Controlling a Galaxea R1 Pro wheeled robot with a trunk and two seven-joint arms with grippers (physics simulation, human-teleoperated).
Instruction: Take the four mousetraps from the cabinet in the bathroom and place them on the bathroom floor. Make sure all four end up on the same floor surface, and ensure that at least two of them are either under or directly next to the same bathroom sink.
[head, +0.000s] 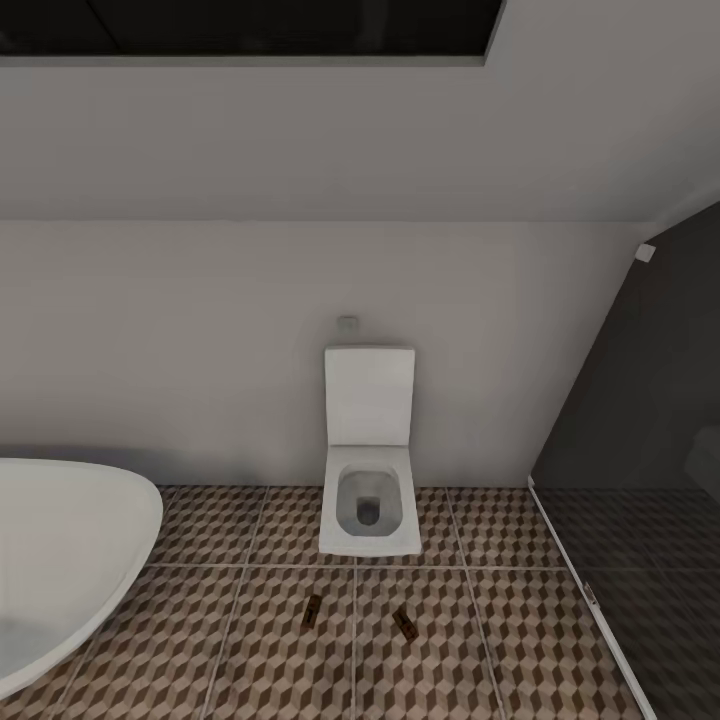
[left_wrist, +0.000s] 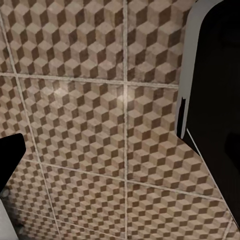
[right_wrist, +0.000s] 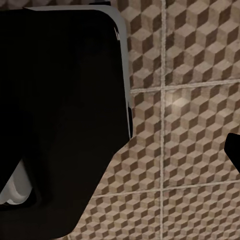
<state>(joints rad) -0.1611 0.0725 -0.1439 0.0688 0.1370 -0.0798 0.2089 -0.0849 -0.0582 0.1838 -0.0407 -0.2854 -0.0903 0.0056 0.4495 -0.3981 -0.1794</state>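
Observation:
Two mousetraps lie on the bathroom floor (head: 250, 660) in the head view, just in front of a white toilet: one mousetrap (head: 312, 610) to the left and the other mousetrap (head: 404, 622) to the right. Both are small, flat, brown boards lying about a tile apart. The cabinet and the sink are out of view. In the left wrist view, one dark fingertip (left_wrist: 10, 155) of my left gripper (left_wrist: 120, 160) shows at the frame edge over cube-patterned tiles. My right gripper (right_wrist: 120, 150) likewise shows one fingertip (right_wrist: 233, 150). Nothing sits between the fingers of either.
The white square toilet (head: 369, 470) stands against the pale back wall. A big white oval bathtub (head: 60, 550) fills the lower left. A dark glass partition (head: 640, 480) closes off the right side. My own dark body (right_wrist: 55, 120) shows beside each wrist.

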